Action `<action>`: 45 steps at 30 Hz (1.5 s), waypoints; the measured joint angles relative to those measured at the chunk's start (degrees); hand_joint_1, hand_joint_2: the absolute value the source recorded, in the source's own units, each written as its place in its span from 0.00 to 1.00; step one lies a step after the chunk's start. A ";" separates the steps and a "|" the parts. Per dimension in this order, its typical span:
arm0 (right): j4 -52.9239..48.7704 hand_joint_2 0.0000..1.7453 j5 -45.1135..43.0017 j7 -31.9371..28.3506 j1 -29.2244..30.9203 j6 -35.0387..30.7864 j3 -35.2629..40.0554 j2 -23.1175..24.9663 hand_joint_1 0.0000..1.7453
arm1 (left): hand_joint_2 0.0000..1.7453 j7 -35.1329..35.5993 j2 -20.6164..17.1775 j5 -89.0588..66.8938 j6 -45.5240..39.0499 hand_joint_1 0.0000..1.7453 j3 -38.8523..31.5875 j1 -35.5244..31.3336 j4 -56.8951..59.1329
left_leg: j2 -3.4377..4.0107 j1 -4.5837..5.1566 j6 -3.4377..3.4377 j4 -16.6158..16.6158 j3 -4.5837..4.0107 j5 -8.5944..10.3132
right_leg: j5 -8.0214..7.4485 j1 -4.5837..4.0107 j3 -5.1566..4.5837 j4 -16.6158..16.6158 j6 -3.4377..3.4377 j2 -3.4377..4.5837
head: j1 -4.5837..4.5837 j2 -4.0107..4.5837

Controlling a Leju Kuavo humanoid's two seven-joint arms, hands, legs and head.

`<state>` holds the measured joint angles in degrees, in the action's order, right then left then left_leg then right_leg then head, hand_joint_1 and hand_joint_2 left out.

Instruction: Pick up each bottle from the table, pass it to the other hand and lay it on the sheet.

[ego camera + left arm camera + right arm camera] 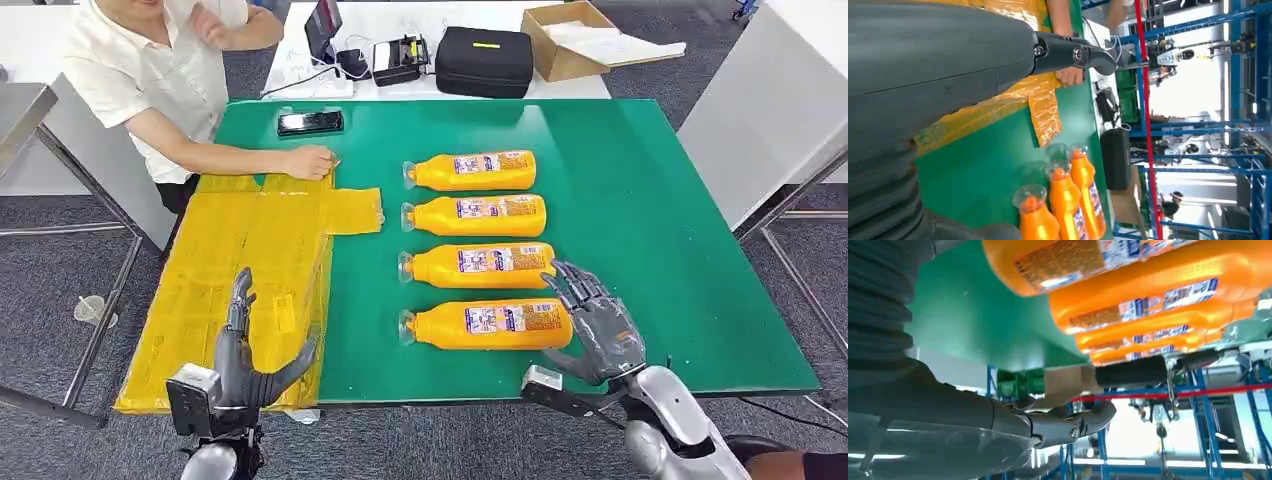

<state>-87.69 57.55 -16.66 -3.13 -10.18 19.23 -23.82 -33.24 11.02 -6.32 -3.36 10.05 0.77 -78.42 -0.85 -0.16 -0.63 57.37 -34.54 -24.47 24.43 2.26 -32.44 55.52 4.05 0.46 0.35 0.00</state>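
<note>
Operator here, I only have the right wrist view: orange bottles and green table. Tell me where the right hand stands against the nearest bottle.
Observer: The right hand is at the base end of the nearest bottle, fingers spread; no grip visible.
Operator: Give me the bottle count.
Observer: Four bottles lie in a column, caps toward the yellow sheet.
Operator: Report the left hand.
Observer: The left hand hovers open over the sheet.
Operator: Say who else is there.
Observer: A person's hand rests on the sheet's far edge.
</note>
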 measured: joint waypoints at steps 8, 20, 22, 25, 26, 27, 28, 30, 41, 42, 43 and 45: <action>4.07 1.00 -5.01 -0.44 1.23 1.16 -0.02 1.79 0.00 | 1.00 -0.13 0.09 1.11 1.27 0.00 1.18 -0.05 0.13 | 0.00 0.00 0.00 0.00 -0.04 -0.01 | 0.00 0.00 -0.02 0.00 0.00 0.00 | -0.02 0.00; 9.29 1.00 -7.45 -1.42 1.65 2.32 -0.81 4.68 0.00 | 1.00 0.02 0.09 2.38 2.32 0.00 1.40 -0.17 0.20 | -0.01 0.00 0.00 0.00 -0.03 0.00 | 0.00 0.00 -0.01 0.00 0.00 0.00 | -0.02 0.00; 9.68 1.00 -7.45 -1.42 1.67 2.71 -0.81 4.96 0.00 | 1.00 0.04 0.09 2.47 2.34 0.00 1.40 -0.17 0.20 | -0.01 0.00 0.00 0.00 -0.03 0.00 | 0.00 0.00 -0.02 0.00 0.00 0.00 | -0.02 0.00; 10.27 1.00 -7.49 -1.42 1.88 3.10 -0.81 5.14 0.00 | 1.00 0.07 0.09 2.47 2.34 0.00 1.40 -0.17 0.20 | -0.01 0.00 0.00 0.00 -0.03 0.00 | 0.00 0.00 -0.02 0.00 0.00 0.00 | 0.00 0.00; 10.47 1.00 -7.52 -1.42 2.01 3.17 -0.83 5.18 0.00 | 1.00 0.07 0.09 2.47 2.34 0.00 1.40 -0.17 0.20 | -0.01 0.00 0.00 0.00 -0.03 0.00 | 0.00 0.00 -0.02 0.00 0.00 0.00 | -0.02 0.00; 10.71 1.00 -7.56 -1.42 2.17 3.23 -0.83 5.18 0.00 | 1.00 0.07 0.09 2.47 2.34 0.00 1.40 -0.17 0.20 | -0.01 0.00 0.00 0.00 -0.03 0.00 | 0.00 0.00 -0.02 0.00 0.00 0.00 | -0.02 0.00; 10.91 1.00 -7.58 -1.42 2.28 3.34 -0.85 5.18 0.00 | 1.00 0.02 0.09 2.53 2.34 0.00 1.40 -0.17 0.20 | -0.01 0.00 0.00 0.00 -0.02 0.00 | 0.00 0.00 -0.01 0.00 0.00 0.00 | 0.00 0.00; 11.43 1.00 -7.71 -1.44 2.43 3.43 -0.88 5.18 0.00 | 1.00 -0.07 0.09 2.75 2.36 0.00 1.40 -0.16 0.17 | -0.01 0.00 0.00 0.00 -0.02 0.00 | 0.00 0.00 -0.01 0.00 0.00 -0.01 | -0.02 0.00; 14.38 1.00 -7.45 -1.57 3.78 4.24 -1.36 5.27 0.00 | 1.00 -0.20 0.09 3.17 2.38 0.00 1.42 -0.16 0.02 | -0.01 0.00 0.00 0.00 -0.03 0.00 | 0.00 0.00 -0.01 0.00 0.00 -0.01 | -0.02 0.00; 14.67 1.00 -7.32 -1.57 3.97 4.31 -1.36 5.27 0.00 | 1.00 -0.20 0.09 3.28 2.38 0.00 1.44 -0.17 0.02 | -0.01 0.00 0.00 0.00 -0.03 0.00 | 0.00 0.00 -0.01 0.00 0.00 -0.01 | -0.02 0.00; 15.01 1.00 -7.30 -1.57 4.17 4.33 -1.36 5.27 0.00 | 1.00 -0.20 0.09 3.30 2.38 0.00 1.44 -0.17 0.02 | -0.01 0.00 0.00 0.00 -0.02 0.00 | 0.00 0.00 -0.01 0.00 0.00 0.00 | -0.02 0.00; 15.63 1.00 -7.23 -1.57 4.57 4.33 -1.36 5.27 0.00 | 1.00 -0.20 0.09 3.30 2.38 0.00 1.44 -0.17 0.02 | 0.00 0.00 0.00 0.00 -0.02 0.00 | 0.00 0.00 -0.01 0.00 0.00 0.00 | -0.02 0.00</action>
<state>-72.06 50.31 -18.23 1.44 -5.86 17.88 -18.56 -33.44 11.10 -3.02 -0.98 11.50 0.60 -78.40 -0.86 -0.16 -0.63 57.37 -34.56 -24.47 24.43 2.26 -32.46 55.52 4.05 0.45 0.33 0.00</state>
